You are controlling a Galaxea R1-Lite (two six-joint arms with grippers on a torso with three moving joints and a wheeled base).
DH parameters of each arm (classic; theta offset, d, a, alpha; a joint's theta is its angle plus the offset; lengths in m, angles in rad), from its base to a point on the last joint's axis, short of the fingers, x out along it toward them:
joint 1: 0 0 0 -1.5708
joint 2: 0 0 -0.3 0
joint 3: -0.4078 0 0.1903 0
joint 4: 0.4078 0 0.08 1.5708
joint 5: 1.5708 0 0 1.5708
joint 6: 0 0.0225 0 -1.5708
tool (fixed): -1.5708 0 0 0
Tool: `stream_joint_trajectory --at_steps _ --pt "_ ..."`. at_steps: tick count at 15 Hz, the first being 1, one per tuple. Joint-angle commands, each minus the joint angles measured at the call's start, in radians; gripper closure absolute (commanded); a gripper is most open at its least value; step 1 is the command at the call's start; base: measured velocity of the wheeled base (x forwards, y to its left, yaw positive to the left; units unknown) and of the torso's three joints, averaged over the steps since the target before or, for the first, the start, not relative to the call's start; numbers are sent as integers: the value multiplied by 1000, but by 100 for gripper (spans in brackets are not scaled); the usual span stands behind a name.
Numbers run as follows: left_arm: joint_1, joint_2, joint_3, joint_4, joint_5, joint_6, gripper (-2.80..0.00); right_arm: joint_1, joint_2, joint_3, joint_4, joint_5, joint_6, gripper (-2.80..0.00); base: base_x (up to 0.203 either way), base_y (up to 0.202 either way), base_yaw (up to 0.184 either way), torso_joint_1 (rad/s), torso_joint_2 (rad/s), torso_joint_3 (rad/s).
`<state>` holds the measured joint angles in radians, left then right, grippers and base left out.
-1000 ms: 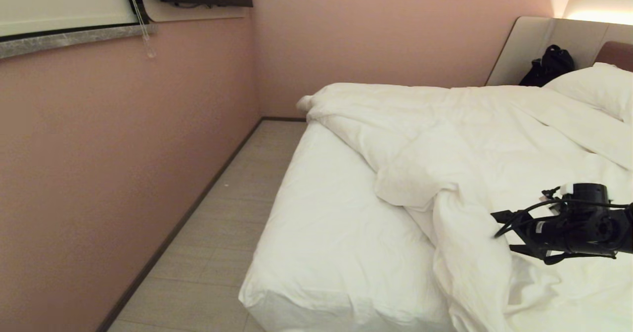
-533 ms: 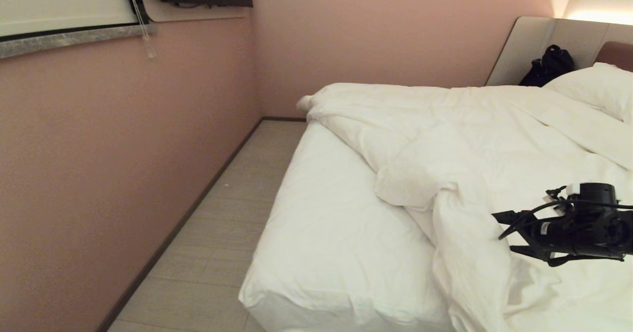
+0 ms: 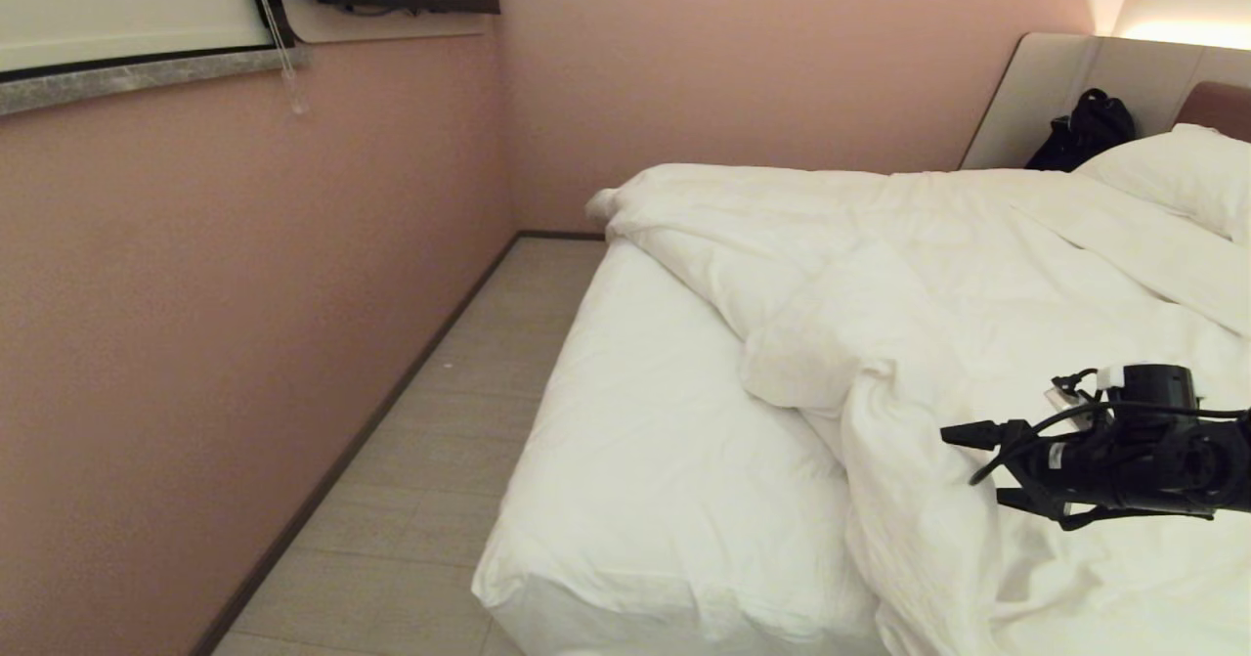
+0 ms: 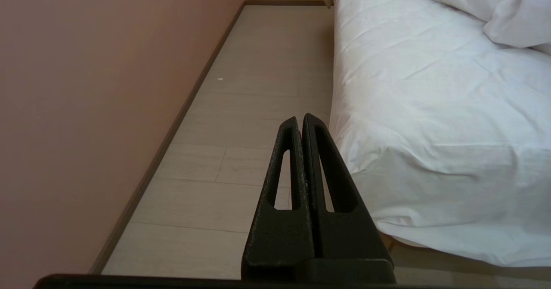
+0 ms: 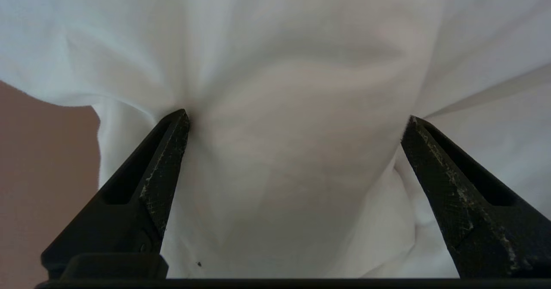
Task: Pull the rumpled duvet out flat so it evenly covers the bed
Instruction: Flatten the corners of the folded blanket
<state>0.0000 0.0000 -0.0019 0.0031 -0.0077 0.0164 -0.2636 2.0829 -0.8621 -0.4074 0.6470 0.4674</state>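
White duvet bulges between right tool's spread jaws.

The white duvet lies rumpled and bunched across the bed, leaving its near-left sheeted corner bare.

My right arm's end is a matte black cluster: a stubby cylindrical housing, loose black cables looping forward, a small white tag. The right gripper has two tapered black fingers with hollow slots and scuffed, pale-flecked edges. The left gripper shows matching slotted black wedge fingers.
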Motion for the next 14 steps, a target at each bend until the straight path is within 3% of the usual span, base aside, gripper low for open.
stream_joint_trajectory --at_steps 1,3,4,14 --pt "0 0 0 0 0 0 0 6 21 -7 -19 3 4 -280 0 0 0 0 0 0" --pt "0 0 0 0 0 0 0 6 26 -6 -32 0 4 -280 0 0 0 0 0 0" --pt "0 0 0 0 0 0 0 6 26 -6 -33 0 4 0 0 0 0 0 0 0" --pt "0 0 0 0 0 0 0 6 -30 17 -44 0 6 0 0 0 0 0 0 0"
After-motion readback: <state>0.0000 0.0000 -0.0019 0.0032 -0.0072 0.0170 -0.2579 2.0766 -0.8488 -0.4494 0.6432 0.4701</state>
